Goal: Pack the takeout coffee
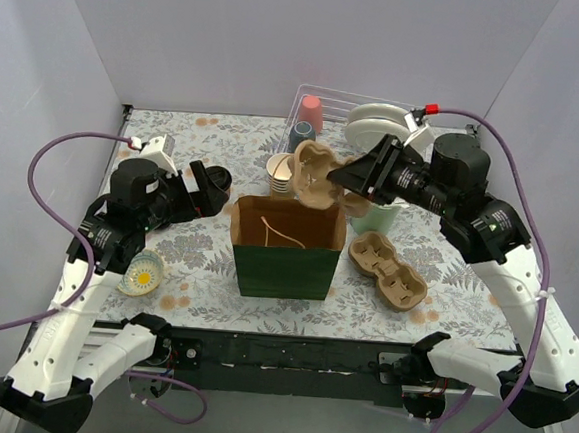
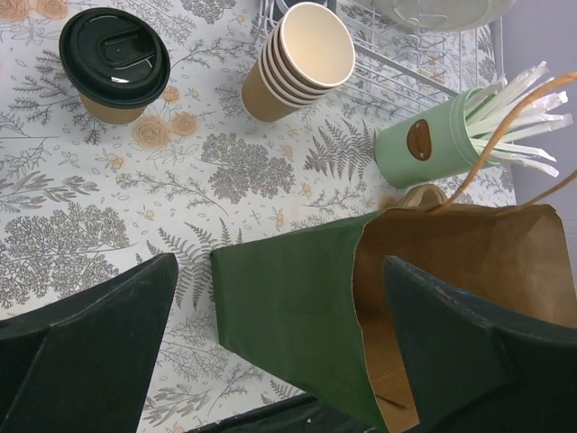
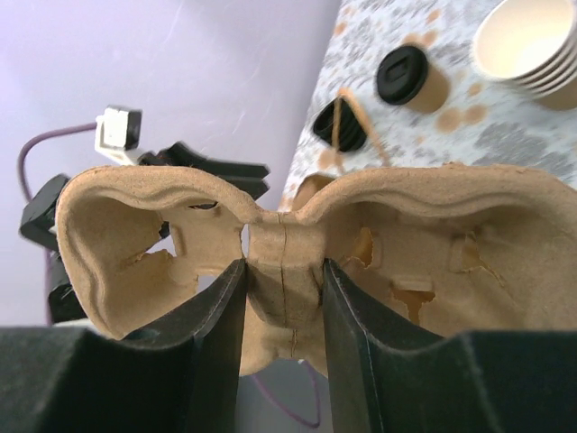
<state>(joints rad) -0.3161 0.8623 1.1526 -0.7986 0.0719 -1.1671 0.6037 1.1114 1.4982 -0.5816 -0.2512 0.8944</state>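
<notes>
While right gripper (image 3: 284,271) pinches a tan moulded-pulp cup carrier (image 3: 433,225), left gripper (image 2: 279,266) stands wide, apart from black-lidded kraft-paper coffee cup (image 2: 114,63).

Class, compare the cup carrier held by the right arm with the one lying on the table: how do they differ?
The held carrier is pinched between the right fingers, tipped on edge in the air; the other carrier lies flat on the table, untouched. Both are tan two-cup pulp trays.
</notes>
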